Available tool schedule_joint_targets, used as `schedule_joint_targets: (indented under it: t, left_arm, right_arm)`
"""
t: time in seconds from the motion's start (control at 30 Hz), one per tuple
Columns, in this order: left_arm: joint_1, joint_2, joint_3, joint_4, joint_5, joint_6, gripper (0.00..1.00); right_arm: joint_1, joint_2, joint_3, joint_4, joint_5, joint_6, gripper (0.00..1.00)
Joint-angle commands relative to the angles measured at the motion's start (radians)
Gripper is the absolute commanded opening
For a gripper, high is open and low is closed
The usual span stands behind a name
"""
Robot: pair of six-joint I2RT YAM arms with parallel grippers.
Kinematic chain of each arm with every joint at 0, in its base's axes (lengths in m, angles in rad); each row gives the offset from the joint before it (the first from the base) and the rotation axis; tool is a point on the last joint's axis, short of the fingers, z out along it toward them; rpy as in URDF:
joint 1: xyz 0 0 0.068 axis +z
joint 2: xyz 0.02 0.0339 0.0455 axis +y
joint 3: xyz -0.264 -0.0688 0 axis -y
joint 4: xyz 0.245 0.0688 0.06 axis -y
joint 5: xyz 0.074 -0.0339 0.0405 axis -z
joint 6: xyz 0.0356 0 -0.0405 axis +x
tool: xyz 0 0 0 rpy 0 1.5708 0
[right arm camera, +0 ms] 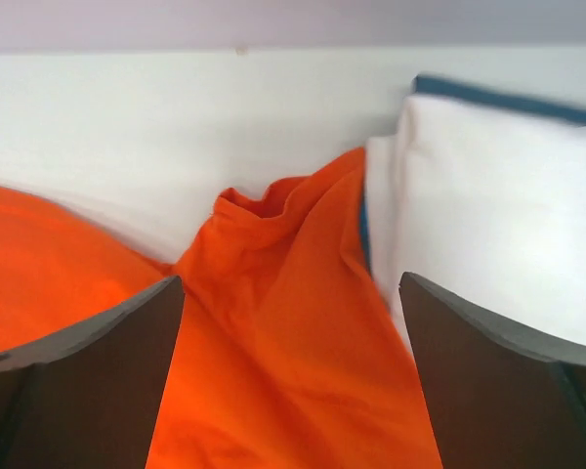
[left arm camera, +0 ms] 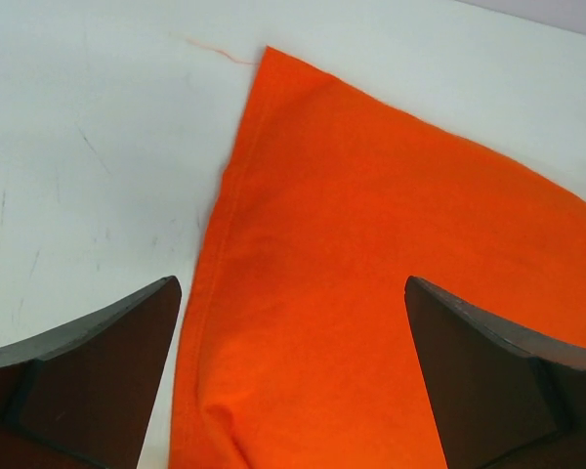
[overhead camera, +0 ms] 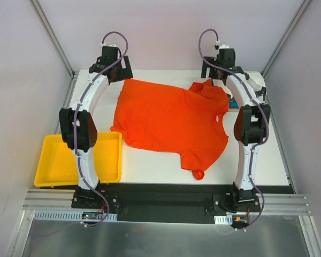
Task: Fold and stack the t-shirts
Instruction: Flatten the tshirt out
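The orange-red t-shirt [overhead camera: 171, 120] lies spread across the white table, hem to the left, sleeves far right and near front. My left gripper [overhead camera: 119, 69] is open above the shirt's far left hem corner [left arm camera: 303, 244]; cloth lies between its fingers [left arm camera: 107, 342]. My right gripper [overhead camera: 220, 70] is open over the bunched far sleeve [right arm camera: 283, 293]. A folded white t-shirt [right arm camera: 488, 205] lies over a teal-blue one [right arm camera: 488, 96] at the far right, with a bit of teal showing in the top view [overhead camera: 234, 103].
A yellow plastic tray [overhead camera: 56, 160] sits at the near left, partly under the left arm. The table's back edge meets the wall just behind both grippers. The right arm [overhead camera: 250, 126] covers most of the folded stack.
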State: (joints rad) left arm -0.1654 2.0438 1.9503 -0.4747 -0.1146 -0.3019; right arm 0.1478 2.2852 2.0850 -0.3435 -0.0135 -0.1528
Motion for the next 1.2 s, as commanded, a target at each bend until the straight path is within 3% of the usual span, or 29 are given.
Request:
schedule_joint_targets:
  t: [0.0, 0.23, 0.47, 0.6, 0.83, 1.0, 1.17]
  left_arm:
    - [-0.01, -0.141, -0.094, -0.021, 0.113, -0.048, 0.99]
    - [-0.017, -0.341, -0.31, -0.016, 0.182, -0.086, 0.99]
    - [-0.054, -0.6, -0.617, 0.059, 0.19, -0.135, 0.99]
    - [-0.074, -0.683, -0.781, 0.099, 0.205, -0.167, 0.99]
    - [-0.1, -0.735, -0.886, 0.136, 0.214, -0.183, 0.99]
    - [-0.111, -0.731, -0.904, 0.146, 0.227, -0.186, 0.99]
    - [-0.117, -0.709, -0.9, 0.151, 0.234, -0.186, 0.99]
  right_arm:
    - [0.027, -0.286, -0.061, 0.017, 0.09, -0.094, 0.96]
    - [0.094, -0.464, -0.164, -0.136, 0.127, -0.091, 0.96]
    - [0.243, -0.794, -0.643, -0.163, 0.129, 0.077, 0.96]
    - [0.312, -0.888, -0.885, -0.149, 0.023, 0.231, 0.96]
    - [0.443, -0.834, -1.091, -0.161, -0.069, 0.357, 0.96]
    - [0.437, -0.692, -1.114, -0.158, -0.031, 0.407, 0.96]
    - [0.349, -0.572, -1.1, -0.157, -0.094, 0.426, 0.96]
